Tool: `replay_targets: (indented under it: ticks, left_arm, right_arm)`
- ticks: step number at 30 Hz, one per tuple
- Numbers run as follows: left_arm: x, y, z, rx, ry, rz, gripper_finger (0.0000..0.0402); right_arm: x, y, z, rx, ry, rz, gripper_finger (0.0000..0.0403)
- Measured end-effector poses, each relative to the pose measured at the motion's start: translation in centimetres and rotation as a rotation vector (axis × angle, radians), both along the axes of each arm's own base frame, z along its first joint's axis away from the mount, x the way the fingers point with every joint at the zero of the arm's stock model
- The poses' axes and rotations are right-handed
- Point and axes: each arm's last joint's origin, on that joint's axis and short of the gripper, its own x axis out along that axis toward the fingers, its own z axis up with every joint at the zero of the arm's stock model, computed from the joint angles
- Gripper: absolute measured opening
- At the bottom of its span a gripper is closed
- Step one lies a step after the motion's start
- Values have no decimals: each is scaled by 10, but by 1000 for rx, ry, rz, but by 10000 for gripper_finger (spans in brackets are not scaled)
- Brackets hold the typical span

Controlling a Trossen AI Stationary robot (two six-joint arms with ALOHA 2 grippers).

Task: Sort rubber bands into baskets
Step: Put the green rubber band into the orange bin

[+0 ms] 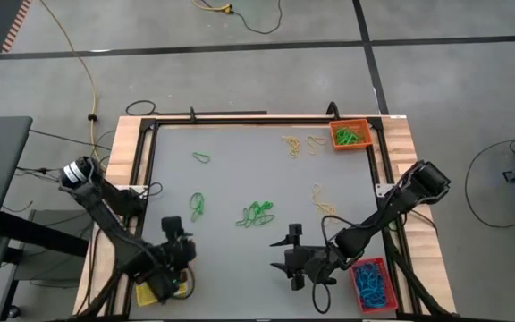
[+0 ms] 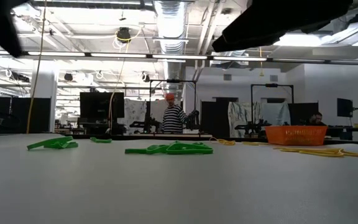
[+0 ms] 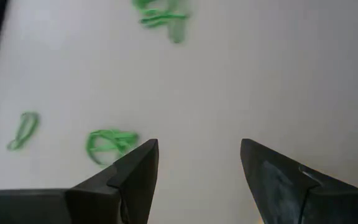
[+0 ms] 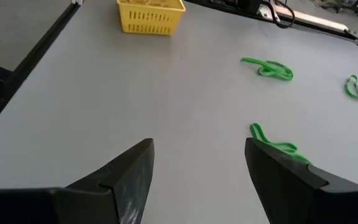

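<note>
Now, what your next pick turned on was which arm sat closer to the green bands. The left gripper (image 1: 175, 234) stood with its fingers spread and nothing between them, near the front edge of the grey worktop (image 1: 240, 170), just beyond the yellow slatted plastic basket (image 1: 161, 291) at the front-left corner. The small tangle of thin green rubber loops (image 1: 198, 207) lay just ahead of it, toward the middle of the worktop, running roughly front to back; in the left wrist view that tangle (image 3: 109, 144) showed just beside one fingertip rather than between the two.

The right gripper (image 1: 291, 250) was likewise released and empty, near the front edge beside the red plastic basket (image 1: 372, 284) of blue bands at the front-right corner. The larger heap of green rubber loops (image 1: 257, 214) lay ahead of it and toward the centre, its long axis roughly across the worktop.

Judging from that, each arm had its own nearest pile. The orange plastic basket (image 1: 350, 135) holding green bands stood at the far-right corner, well apart from both piles, with thin yellow rubber loops (image 1: 300, 144) scattered beside it.
</note>
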Motion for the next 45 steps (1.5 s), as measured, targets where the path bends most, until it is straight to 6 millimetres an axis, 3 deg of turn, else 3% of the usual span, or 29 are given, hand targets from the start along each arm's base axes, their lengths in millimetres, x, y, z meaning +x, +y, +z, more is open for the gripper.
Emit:
replay_targets:
  ticks: [5,10,13,20,28,33,41,45]
  left_arm:
    - [13,26,-25,46,35,49,218]
    - [14,57,-53,75,99,137,218]
    - [11,77,-60,47,95,216,218]
    - [6,114,-79,-205,18,309,218]
    - [-10,141,-92,-249,8,403,209]
    - [-7,146,-97,-267,24,373,160]
    - [-1,144,-93,-308,29,279,20]
    - [5,140,-82,-322,35,254,7]
  right_arm:
    - [-1,-1,-2,6,16,-11,282]
    - [-1,-1,-2,7,17,-11,282]
    - [-1,-1,-2,7,17,-11,282]
    - [-1,-1,-2,8,17,-12,282]
    - [-1,-1,-2,8,20,-14,282]
    - [-1,-1,-3,8,24,-15,282]
    - [-1,-1,-3,9,23,-15,282]
    - [-1,-1,-3,8,24,-15,282]
